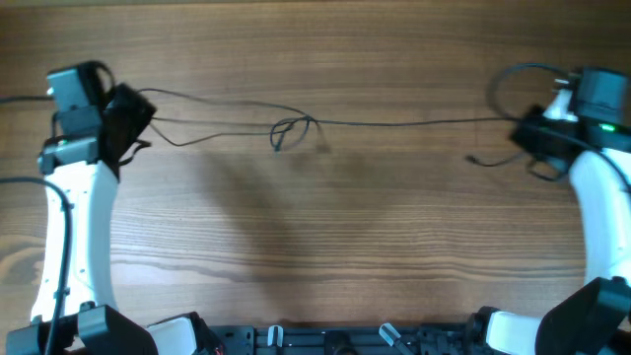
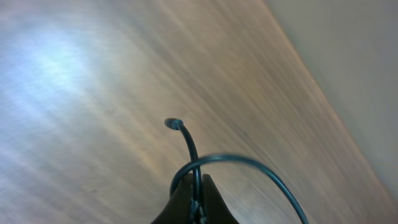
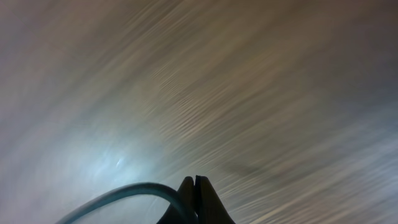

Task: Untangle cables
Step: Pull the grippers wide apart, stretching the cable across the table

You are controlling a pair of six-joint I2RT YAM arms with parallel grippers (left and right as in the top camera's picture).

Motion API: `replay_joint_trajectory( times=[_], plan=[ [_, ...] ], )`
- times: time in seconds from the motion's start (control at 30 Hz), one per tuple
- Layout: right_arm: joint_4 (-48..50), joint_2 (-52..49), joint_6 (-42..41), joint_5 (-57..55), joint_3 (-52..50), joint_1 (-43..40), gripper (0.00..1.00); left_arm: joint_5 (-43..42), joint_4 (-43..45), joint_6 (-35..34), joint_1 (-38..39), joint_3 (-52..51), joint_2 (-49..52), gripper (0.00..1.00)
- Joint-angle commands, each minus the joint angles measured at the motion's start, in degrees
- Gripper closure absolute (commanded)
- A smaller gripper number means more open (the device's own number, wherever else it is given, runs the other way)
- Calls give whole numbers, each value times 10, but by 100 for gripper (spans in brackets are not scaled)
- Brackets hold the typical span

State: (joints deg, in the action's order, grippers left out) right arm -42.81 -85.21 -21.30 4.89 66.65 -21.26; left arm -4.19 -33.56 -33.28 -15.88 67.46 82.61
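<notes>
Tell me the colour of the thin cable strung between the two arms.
The cable is plain black, shown best in the overhead view.

The counter [image 1: 345, 227] is brown wood with a pronounced lengthwise grain. Its finish is smooth with a satin sheen, which throws a pale glare patch toward ten o'clock in the left wrist view. The cables [image 1: 414, 122] are thin black cord with a smooth, plastic-looking sheath, faintly glossy up close. The left arm [image 1: 84, 227] at nine o'clock and the right arm [image 1: 596, 207] at three o'clock have glossy white plastic shells and matt black housings. The left pincer [image 2: 198, 186] and right pincer [image 3: 193, 184] are dark and matt.
</notes>
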Motion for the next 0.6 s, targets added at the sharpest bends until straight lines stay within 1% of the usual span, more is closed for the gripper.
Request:
replay_joint_trajectory(
  times=[0.0, 0.07, 0.13, 0.3, 0.33, 0.37, 0.47, 0.5, 0.57],
  plan=[
    [13, 3, -31, 54, -3, -112, 96, 10, -15, -45, -61, 0, 1, 96],
    [11, 3, -14, 73, -3, -150, 96, 10, -23, -54, -79, 0, 2, 96],
    [5, 3, -4, 70, -3, -171, 96, 10, -23, -54, -84, 0, 3, 96],
    [8, 3, 33, 108, -3, -169, 96, -10, -22, -67, -70, 0, 13, 96],
    [13, 2, 33, 114, -3, -167, 96, -17, -23, -66, -59, 0, 17, 96],
    [17, 2, 34, 143, -3, -165, 96, -42, -23, -66, -45, 0, 22, 96],
    [18, 2, 82, 280, -6, -143, 95, -132, -14, -61, 1, 0, 37, 96],
    [17, 2, 99, 304, -6, -131, 94, -141, -7, -61, 16, 0, 42, 96],
    [13, 2, 129, 327, -7, -81, 90, -144, 13, -60, 59, 0, 53, 96]
  ],
)
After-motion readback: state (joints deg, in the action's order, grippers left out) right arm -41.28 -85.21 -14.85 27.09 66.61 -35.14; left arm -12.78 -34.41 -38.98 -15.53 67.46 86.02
